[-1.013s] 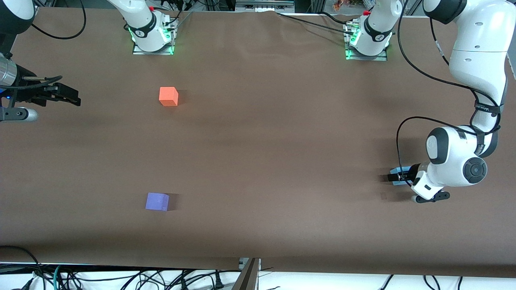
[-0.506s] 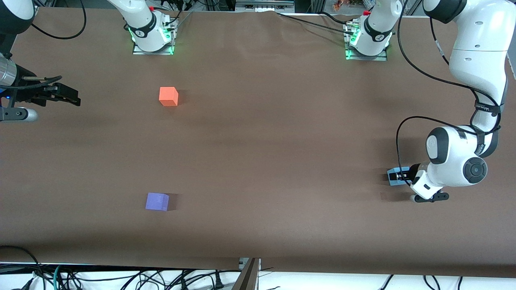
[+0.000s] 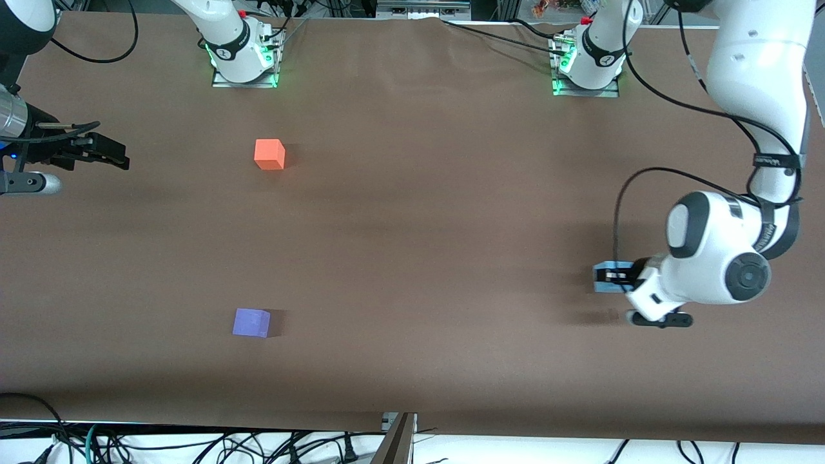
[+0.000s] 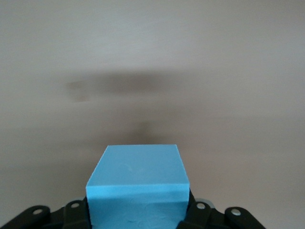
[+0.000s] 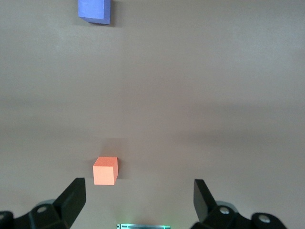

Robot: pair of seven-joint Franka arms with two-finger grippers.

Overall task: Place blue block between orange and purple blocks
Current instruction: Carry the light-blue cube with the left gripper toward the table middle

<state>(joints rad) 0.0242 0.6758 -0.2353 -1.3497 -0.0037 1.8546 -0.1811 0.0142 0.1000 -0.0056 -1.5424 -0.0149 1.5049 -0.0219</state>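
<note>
The blue block (image 3: 604, 278) is held in the left gripper (image 3: 612, 277), lifted clear of the bench (image 3: 412, 225) near the edge at the left arm's end. A shadow is cast on the bench below it, and in the left wrist view bare bench surface is seen under the blue block (image 4: 137, 183), so no contact with the bench is judged. A raised carry is reasonable here: dragging would be avoided on the way to the gap.

The left gripper's fingers are closed on 2 side faces of the cube, with the cube filling the space between them. The top face is seen level in the left wrist view, so the grip looks square rather than tilted.

The orange block (image 3: 269, 154) is set toward the edge where the bases stand, and the purple block (image 3: 251, 322) toward the front-camera edge; both lie toward the right arm's end, well apart from each other. The gap between them is left free, judged wide enough for the cube to be dropped in without touching either.

The right gripper (image 3: 109, 154) is parked in the air over the edge at the right arm's end and is waiting. Its fingers (image 5: 71, 199) are spread wide and nothing is held; the orange block (image 5: 105, 170) and purple block (image 5: 94, 10) are seen past them.

Most of the bench's length remains to be crossed by the carried cube.
</note>
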